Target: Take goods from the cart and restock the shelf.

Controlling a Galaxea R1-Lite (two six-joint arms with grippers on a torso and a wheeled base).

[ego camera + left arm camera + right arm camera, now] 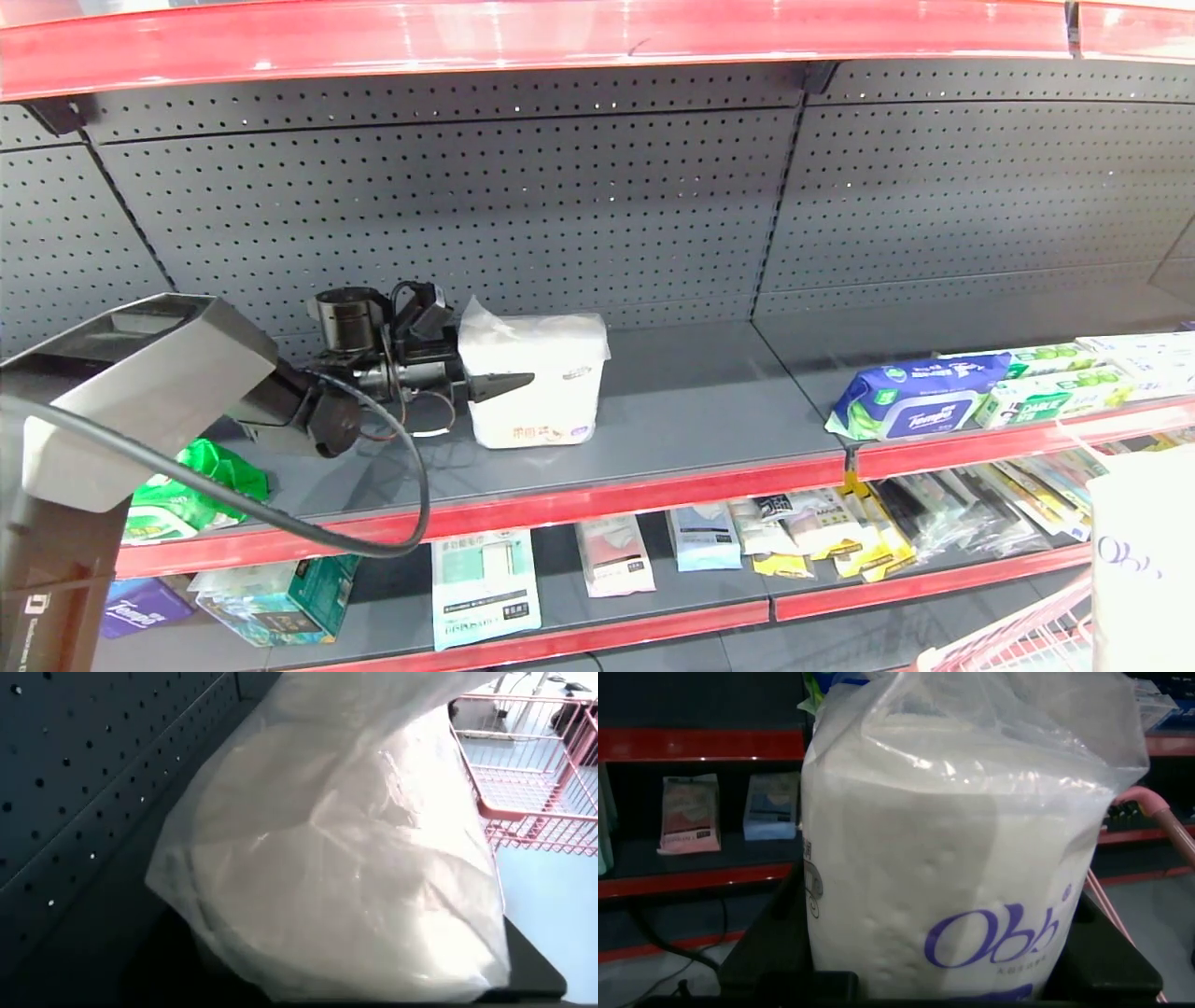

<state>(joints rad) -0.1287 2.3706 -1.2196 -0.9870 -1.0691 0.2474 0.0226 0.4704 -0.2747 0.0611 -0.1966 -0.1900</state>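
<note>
Head view: the left gripper has its fingers clamped on a white tissue pack standing mid-depth on the shelf. The right gripper fingers clamp a second pack near the cart.

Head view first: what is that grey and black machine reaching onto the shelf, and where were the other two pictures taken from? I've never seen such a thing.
It is a robot with two arms, restocking a shop shelf. The head view looks down from a camera on its head. Its left arm reaches over the dark grey shelf with red edge. Its clamp, the left end effector, grips a white tissue pack in clear plastic wrap there. The other two pictures come from cameras on the wrists, so each looks closely at what that arm holds. The right end effector holds a white paper pack with blue lettering, near the pink wire cart. A blue and green wipes pack lies further along the shelf.
</note>
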